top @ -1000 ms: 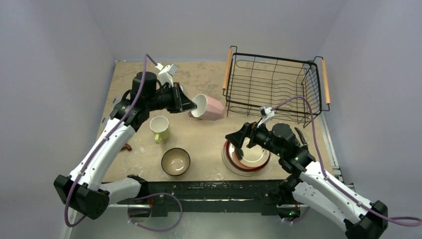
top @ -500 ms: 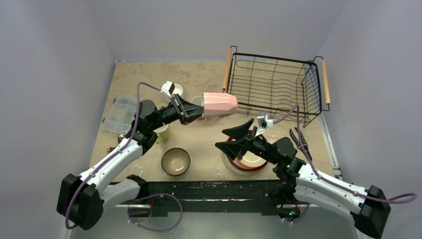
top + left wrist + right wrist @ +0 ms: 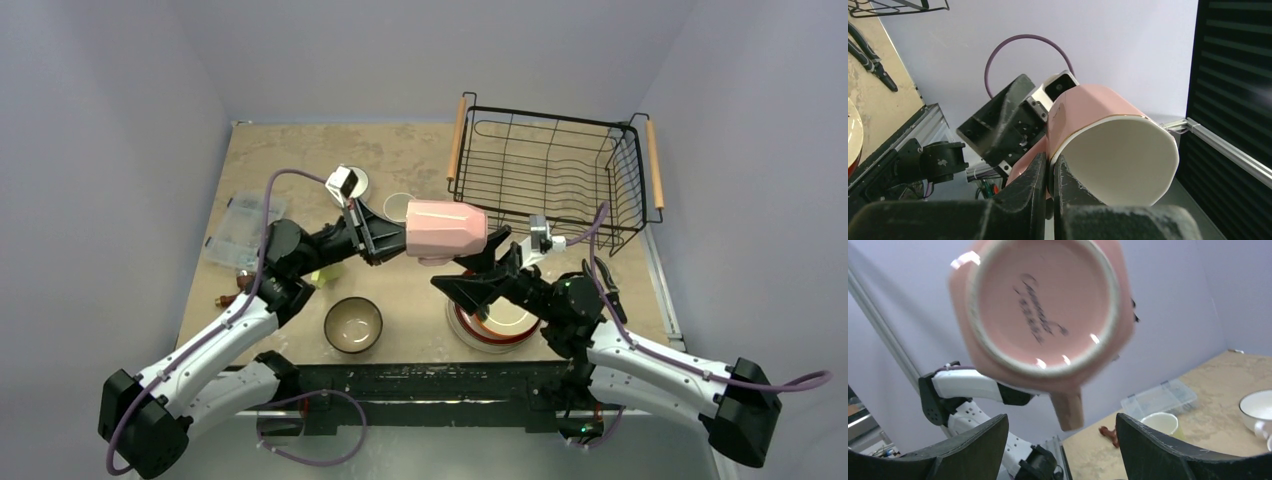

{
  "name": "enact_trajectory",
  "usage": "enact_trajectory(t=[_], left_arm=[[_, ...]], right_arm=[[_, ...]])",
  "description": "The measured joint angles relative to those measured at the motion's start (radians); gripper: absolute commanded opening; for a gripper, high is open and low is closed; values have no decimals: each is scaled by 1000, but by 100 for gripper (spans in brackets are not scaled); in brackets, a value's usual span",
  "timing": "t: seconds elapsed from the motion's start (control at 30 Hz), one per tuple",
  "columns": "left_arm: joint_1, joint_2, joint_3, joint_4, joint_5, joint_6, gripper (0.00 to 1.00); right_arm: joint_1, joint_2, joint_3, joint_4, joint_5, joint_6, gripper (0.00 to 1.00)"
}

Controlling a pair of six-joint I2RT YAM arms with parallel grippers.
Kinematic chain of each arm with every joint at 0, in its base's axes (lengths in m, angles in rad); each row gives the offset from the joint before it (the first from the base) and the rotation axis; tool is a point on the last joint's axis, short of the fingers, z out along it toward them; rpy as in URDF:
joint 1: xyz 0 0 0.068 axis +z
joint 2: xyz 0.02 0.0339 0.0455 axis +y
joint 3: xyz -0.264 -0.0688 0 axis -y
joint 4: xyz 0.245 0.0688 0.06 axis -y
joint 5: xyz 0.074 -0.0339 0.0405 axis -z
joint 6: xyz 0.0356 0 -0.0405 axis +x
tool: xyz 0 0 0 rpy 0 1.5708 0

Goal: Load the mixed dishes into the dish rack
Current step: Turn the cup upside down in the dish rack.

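Pale pink, the mug (image 3: pixel 446 229), pinched at its rim in your left gripper (image 3: pixel 398 236), has travelled across to just ahead of your right gripper (image 3: pixel 475 268). Its wide, empty jaws are narrowing, so this is likely a handover toward the dish rack (image 3: pixel 550 115) beyond.

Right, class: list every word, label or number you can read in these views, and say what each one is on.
Underside of the pink mug: a dark, cursive two-line maker's mark, too blurred to read.
No other writing shows in any view.

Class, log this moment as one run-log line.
left gripper: shut on pink mug rim, aloft | right gripper: open, at mug base, not gripping | dish rack: mug not loaded
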Motion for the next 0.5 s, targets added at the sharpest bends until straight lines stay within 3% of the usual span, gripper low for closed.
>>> enact_trajectory(t=[0.1,0.5], left_arm=[[-11,0,-1,-10,-9,1,0],[-44,-14,-13,-48,-36,1,0]], right_arm=[[5,3,22,30,-21,5,65],[24,95,52,131,-42,57,48]])
